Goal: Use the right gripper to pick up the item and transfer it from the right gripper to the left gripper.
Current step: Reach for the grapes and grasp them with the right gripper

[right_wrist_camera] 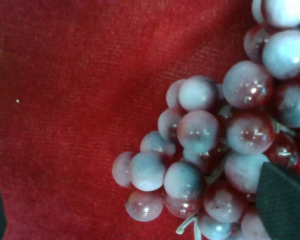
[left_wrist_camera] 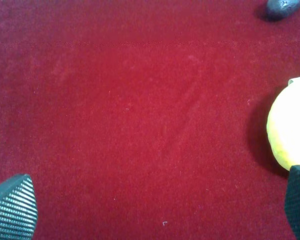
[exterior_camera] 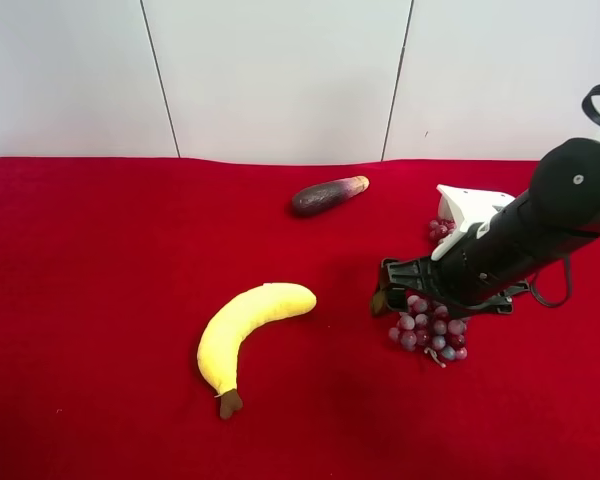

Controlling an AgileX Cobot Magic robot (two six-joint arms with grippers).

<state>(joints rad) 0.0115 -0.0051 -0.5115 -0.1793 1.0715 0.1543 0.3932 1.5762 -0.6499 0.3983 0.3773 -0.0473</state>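
Your right claw (right_wrist_camera: pixel 140 206) stands spread apart over the grapes (exterior_camera: pixel 430 335), your left claw (left_wrist_camera: pixel 155 205) also apart above the surface (left_wrist_camera: pixel 115 100).

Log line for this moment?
phase: pre-grasp | right gripper: open over dark-red and grey-purple toy grape bunch | left gripper: open, empty

I have wide open red cloth (exterior_camera: pixel 100 280) across the exterior view's left. The banana (exterior_camera: pixel 250 325) lies mid-table, the eggplant (exterior_camera: pixel 328 195) farther back; my right arm (exterior_camera: pixel 540 220) hangs low over the grapes (exterior_camera: pixel 430 333) at right.
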